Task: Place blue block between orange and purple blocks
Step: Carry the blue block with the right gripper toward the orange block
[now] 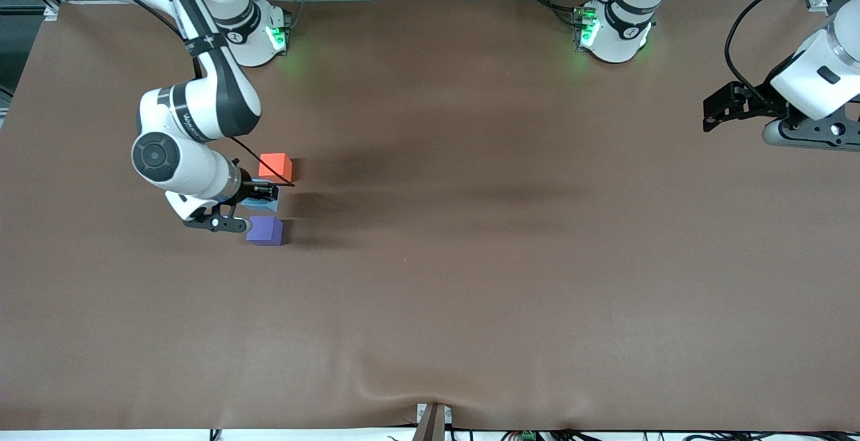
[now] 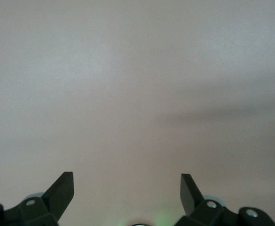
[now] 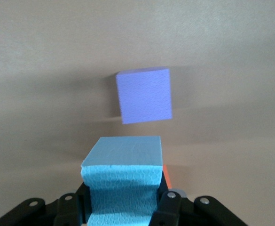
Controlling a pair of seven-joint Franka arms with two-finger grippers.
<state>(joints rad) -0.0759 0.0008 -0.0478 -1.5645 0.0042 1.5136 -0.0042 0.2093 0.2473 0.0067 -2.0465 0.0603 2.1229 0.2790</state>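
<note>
Light sky-blue matte foam cube (image 3: 123, 176) sits clamped between the fingers of the right gripper (image 1: 259, 197), which squeeze its sides inward. It is over the gap between the bright orange-red matte cube (image 1: 275, 166), farther from the front camera, and the violet-purple matte cube (image 1: 265, 231), nearer to it. All three lie toward the right arm's end of the brown table (image 1: 510, 266). The left gripper (image 2: 127, 190) waits over bare table at the left arm's end, fingers spread wide and holding nothing.
</note>
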